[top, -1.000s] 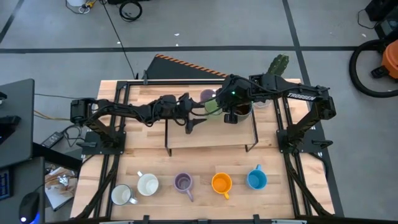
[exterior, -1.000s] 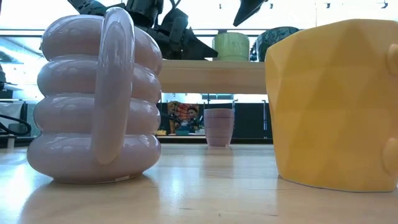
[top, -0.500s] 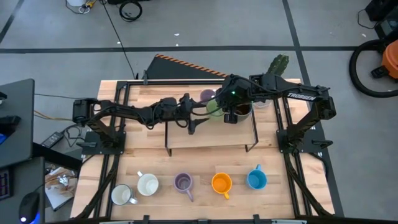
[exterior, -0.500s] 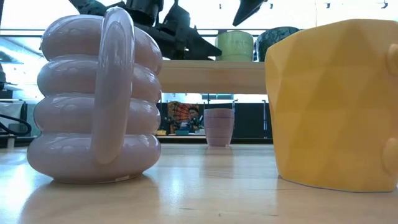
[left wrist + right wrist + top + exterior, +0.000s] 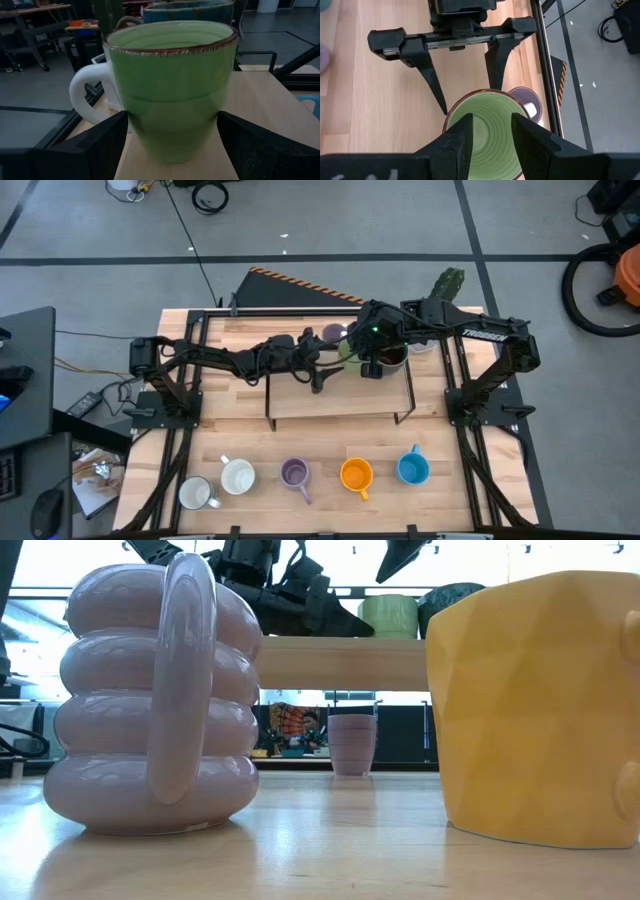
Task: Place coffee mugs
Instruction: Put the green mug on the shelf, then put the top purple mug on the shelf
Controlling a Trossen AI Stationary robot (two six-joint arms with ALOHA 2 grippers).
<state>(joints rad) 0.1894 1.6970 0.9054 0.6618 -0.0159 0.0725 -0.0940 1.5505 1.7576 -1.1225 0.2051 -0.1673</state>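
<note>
From the high view I have my left end effector (image 5: pixel 330 367) reaching across the raised shelf (image 5: pixel 340 402) to the green mug (image 5: pixel 350 350), with my right end effector (image 5: pixel 372 363) directly over that mug and the dark teal mug (image 5: pixel 388 357) just beyond it. Five mugs wait in a row on the counter (image 5: pixel 470 490), well apart from both arms.

The low view shows the green mug (image 5: pixel 390 617) standing upright on the shelf, dark arm parts close beside it; a lilac mug (image 5: pixel 350 744) sits on the counter behind the shelf.

In the left wrist view the fingers stand wide apart, one on each side of the green mug (image 5: pixel 172 90), not touching it.

The right wrist view looks down into the mug (image 5: pixel 482 132); its own fingers are part open above its mouth, not touching it.

I judge it glazed ceramic: stiff, slippery, chippable. I'd squeeze the lower body, clear of the white handle (image 5: pixel 87 97).
</note>
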